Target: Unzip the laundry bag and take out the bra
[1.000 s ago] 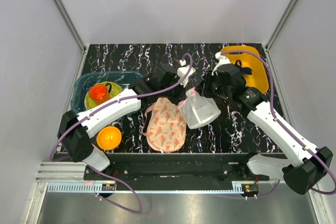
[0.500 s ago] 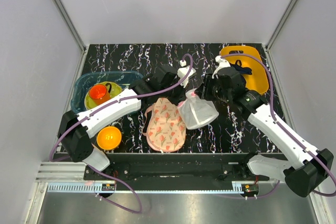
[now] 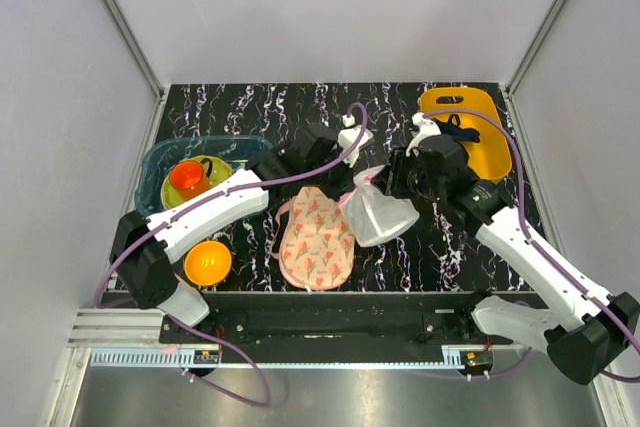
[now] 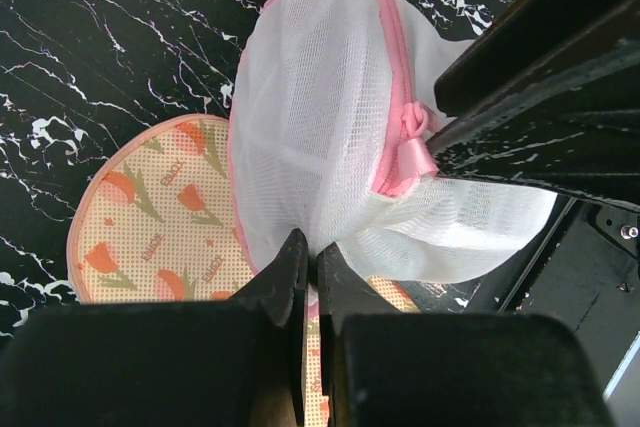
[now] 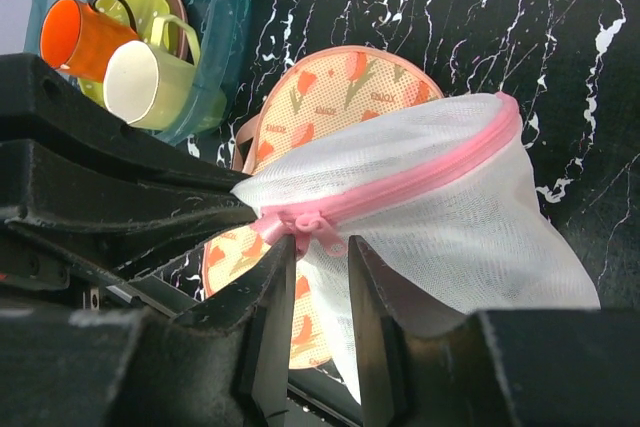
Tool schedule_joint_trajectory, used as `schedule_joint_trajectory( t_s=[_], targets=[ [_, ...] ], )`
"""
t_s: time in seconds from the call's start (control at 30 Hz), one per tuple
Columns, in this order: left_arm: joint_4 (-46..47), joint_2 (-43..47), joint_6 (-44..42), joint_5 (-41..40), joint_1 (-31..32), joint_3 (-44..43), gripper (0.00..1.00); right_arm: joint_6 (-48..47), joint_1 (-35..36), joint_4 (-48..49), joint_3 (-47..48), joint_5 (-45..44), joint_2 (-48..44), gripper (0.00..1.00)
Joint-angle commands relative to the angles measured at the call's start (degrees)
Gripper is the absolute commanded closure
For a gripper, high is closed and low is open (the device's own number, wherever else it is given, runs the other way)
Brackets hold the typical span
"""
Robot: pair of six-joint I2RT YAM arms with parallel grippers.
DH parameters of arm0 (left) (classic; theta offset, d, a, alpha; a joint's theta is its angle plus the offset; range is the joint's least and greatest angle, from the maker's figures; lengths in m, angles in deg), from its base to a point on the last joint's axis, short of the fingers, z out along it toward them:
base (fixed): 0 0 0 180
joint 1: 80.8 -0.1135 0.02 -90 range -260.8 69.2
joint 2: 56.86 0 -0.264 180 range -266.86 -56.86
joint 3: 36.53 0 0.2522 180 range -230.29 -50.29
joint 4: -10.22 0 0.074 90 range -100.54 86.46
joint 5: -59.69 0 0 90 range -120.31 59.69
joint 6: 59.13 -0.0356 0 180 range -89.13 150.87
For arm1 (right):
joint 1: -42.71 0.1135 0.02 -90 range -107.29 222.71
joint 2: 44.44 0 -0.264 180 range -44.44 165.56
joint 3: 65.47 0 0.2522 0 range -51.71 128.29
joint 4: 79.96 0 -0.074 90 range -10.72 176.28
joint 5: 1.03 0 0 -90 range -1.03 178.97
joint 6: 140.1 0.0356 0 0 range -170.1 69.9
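The laundry bag (image 3: 380,213), white mesh with pink zipper trim, is held up off the black marbled table (image 3: 250,107) at its middle. My left gripper (image 4: 312,247) is shut on a fold of its mesh (image 4: 320,117) at the lower edge. My right gripper (image 5: 320,247) is open, and the pink zipper pull (image 5: 310,225) hangs right at its fingertips, just above the gap. In the top view the right gripper (image 3: 388,183) meets the bag's upper edge. The zipper (image 5: 420,175) looks shut. The bra is hidden.
A floral peach pad (image 3: 315,239) lies flat just left of and under the bag. A teal bin (image 3: 160,162) with an orange cup (image 3: 187,178) and mugs stands at left, an orange bowl (image 3: 207,262) near it. A yellow tray (image 3: 485,142) with a dark garment (image 3: 462,128) sits back right.
My right gripper has moved slightly toward the front and closer onto the bag's zipper pull, its jaws a touch wider. The bag has barely moved. The left gripper has kept its hold.
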State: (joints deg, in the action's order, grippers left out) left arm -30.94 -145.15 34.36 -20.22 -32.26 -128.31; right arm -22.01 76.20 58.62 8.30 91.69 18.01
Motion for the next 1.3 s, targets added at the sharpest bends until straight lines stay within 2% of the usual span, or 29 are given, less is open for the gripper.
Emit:
schedule_joint_trajectory(
  t_s=[0.0, 0.13, 0.3, 0.63, 0.87, 1.0, 1.03, 1.13, 1.27],
  targets=[
    [3.5, 1.4, 0.2, 0.6, 0.2, -1.2, 1.00, -0.5, 0.2, 2.1, -0.6, 0.9, -2.5, 0.65],
    [3.4, 1.5, 0.6, 0.7, 0.2, -1.2, 1.00, 0.6, -0.2, 2.5, -1.7, -0.3, -4.1, 0.66],
    [3.5, 1.5, 0.9, 0.9, 0.3, -1.4, 1.00, 1.2, -2.4, 4.1, -3.6, 0.2, -6.2, 0.64],
    [3.5, 1.0, 1.1, 1.4, 0.5, -2.2, 1.00, 0.2, -3.5, 5.9, -3.1, 6.9, -1.6, 0.64],
    [3.3, 0.8, 0.8, 1.5, 0.6, -2.6, 1.00, -0.1, -3.4, 6.8, -2.0, 9.3, 0.4, 0.67],
    [3.1, 0.8, 0.6, 1.4, 0.6, -2.5, 1.00, -0.1, -3.6, 6.8, -2.2, 7.6, -0.4, 0.79],
    [3.0, 0.7, 0.6, 1.3, 0.6, -2.5, 1.00, -0.1, -3.5, 6.9, -2.4, 7.0, -1.1, 0.86],
    [3.0, 0.7, 0.5, 1.3, 0.6, -2.3, 1.00, -0.1, -3.5, 6.5, -3.2, 3.9, -2.9, 0.98],
    [3.0, 0.6, 0.5, 1.3, 0.6, -2.1, 1.00, -0.5, -3.5, 5.5, -4.2, 0.5, -4.8, 1.00]
  ],
)
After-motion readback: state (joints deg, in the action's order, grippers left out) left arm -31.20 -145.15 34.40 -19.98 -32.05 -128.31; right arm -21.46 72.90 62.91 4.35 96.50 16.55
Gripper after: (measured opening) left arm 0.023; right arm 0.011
